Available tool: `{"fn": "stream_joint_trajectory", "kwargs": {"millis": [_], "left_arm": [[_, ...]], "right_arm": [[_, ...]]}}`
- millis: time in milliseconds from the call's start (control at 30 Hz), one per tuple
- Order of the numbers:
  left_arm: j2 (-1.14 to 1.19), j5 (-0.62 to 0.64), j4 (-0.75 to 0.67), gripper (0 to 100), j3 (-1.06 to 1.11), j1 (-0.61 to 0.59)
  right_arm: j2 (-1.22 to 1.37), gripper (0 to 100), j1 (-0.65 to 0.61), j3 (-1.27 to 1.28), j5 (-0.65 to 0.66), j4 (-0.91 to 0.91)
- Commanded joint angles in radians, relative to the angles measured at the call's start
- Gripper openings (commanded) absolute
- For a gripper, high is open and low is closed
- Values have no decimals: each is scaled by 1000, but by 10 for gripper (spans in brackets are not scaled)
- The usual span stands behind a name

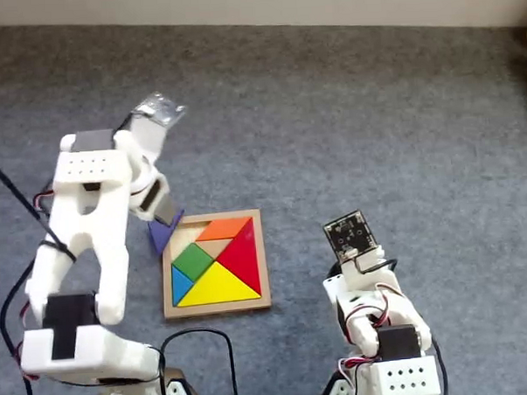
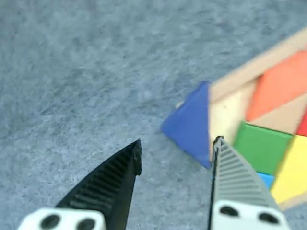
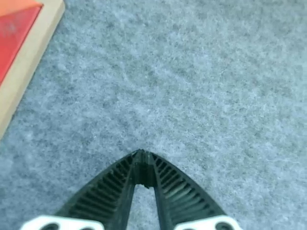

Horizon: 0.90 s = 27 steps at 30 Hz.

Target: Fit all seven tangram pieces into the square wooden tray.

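Loose piece: dark blue triangle [image 1: 164, 230] [image 2: 189, 125], outside the tray, touching the rim at the tray's far-left corner.
Pointing: in the high view one corner aims toward the near edge of the counter; its broad side faces the far edge. In the left wrist view it looks tipped up against the rim.
Tray: square wooden tray [image 1: 264, 259] [image 2: 249, 67] [image 3: 24, 62], flat on the counter, nearer the near edge, between the two arms.
Tray contents: orange piece [image 1: 223, 227] at the far side, red triangle [image 1: 240, 255] at the right, yellow triangle [image 1: 217, 287] at the near side, green square [image 1: 192, 262] and small light-blue triangle [image 1: 179, 284] at the left. Bare wood shows beside the green square.
Surface: counter [image 1: 374, 114] covered in grey carpet-like fabric; pale strip along the far edge.
Left gripper [image 1: 162, 209] [image 2: 178, 142]: fingers spread wide, gripping nothing; the blue triangle lies just past the tips.
Right gripper [image 3: 143, 155]: fingers closed tip to tip, empty, over bare fabric right of the tray.
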Motion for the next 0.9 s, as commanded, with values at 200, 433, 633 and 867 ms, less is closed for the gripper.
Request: {"fn": "stream_joint_trajectory", "kwargs": {"millis": [200,433,633,867], "left_arm": [[104,8,-146,242,-53,-128],[114,6,-150,242,-94,-157],[116,-89,-149,242,-50,-147],[113,-91,-144,242,16,-73]], "right_arm": [[-19,9,12,110,12,7],[-19,9,12,110,12,7],[-19,9,12,110,12,7],[-19,9,12,110,12,7]]}}
